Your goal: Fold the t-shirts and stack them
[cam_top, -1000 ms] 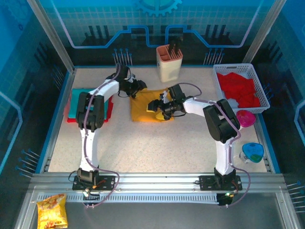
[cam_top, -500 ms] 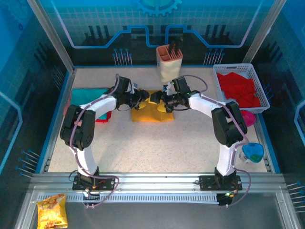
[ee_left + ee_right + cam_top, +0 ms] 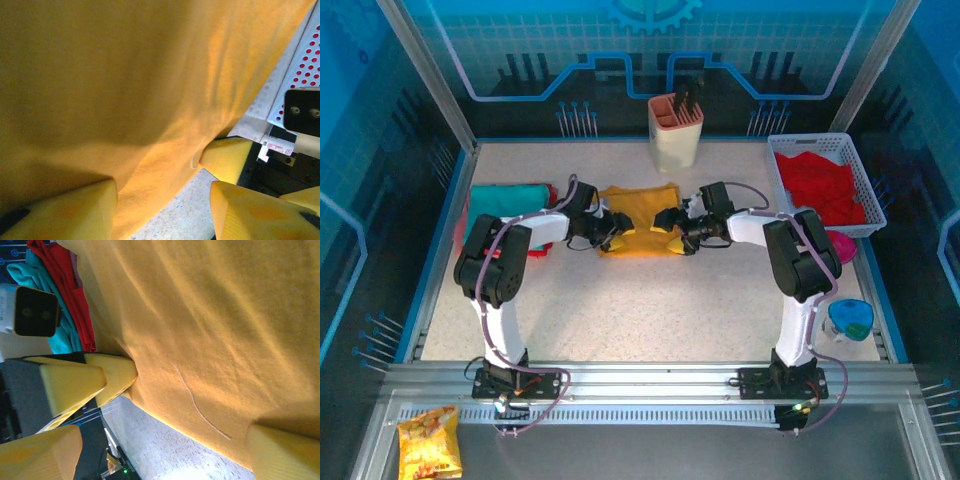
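Observation:
A mustard-yellow t-shirt [image 3: 638, 208] lies folded on the table's middle back. My left gripper [image 3: 609, 233] is at its near left corner and my right gripper [image 3: 672, 224] at its near right corner, tips facing each other. In the left wrist view the left gripper [image 3: 162, 200] stands open, the cloth's edge [image 3: 150, 165] hanging between its fingers, bare table beside it. The right gripper [image 3: 165, 450] is open too, the yellow cloth [image 3: 215, 340] draped across its gap. Teal [image 3: 505, 200] and red [image 3: 542, 247] t-shirts lie stacked at the left.
A white basket [image 3: 810, 146] holding red cloth stands at the back right. A pink-and-cream holder [image 3: 675, 130] stands behind the yellow shirt. A pink thing [image 3: 835, 246] and a blue-green one [image 3: 850, 318] sit by the right edge. A snack bag [image 3: 428, 445] lies off the table's front left.
The left gripper has moved from the yellow shirt's back edge to its near left corner. The right gripper went back and returned near. The shirt now lies flatter.

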You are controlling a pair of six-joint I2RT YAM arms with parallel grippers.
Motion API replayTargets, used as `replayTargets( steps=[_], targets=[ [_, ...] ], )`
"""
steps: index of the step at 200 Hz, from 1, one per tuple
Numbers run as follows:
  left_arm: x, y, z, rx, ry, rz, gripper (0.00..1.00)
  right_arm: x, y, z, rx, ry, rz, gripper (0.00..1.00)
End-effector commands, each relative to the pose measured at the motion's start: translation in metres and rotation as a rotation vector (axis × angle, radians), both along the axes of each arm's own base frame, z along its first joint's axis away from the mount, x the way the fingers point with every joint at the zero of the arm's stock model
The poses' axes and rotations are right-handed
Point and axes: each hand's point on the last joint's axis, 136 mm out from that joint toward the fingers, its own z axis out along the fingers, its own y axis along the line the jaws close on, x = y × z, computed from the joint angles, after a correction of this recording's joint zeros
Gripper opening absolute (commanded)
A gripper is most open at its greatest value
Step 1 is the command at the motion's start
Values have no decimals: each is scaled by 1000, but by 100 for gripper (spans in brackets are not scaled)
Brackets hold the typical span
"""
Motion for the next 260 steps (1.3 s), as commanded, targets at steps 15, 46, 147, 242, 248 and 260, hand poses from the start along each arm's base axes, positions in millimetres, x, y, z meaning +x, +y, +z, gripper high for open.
replayTargets(
  steps=[15,46,147,242,248,260],
  targets=[
    [-15,30,-21,46,56,5,52,-8,-26,-30,-80,74,-50,86],
    [-10,55,3,85,13,16,53,-5,-32,-21,-79,60,-57,86],
    [28,88,6,178,-94,-11,61,8,-31,-2,-42,27,-45,85],
    [52,46,-17,117,-117,-57,58,7,-33,-4,-43,34,-46,85],
    [53,44,-16,111,-116,-57,58,8,-33,-4,-43,35,-48,85],
    [53,43,-18,116,-106,-62,57,8,-33,-4,-41,36,-48,85]
  ],
)
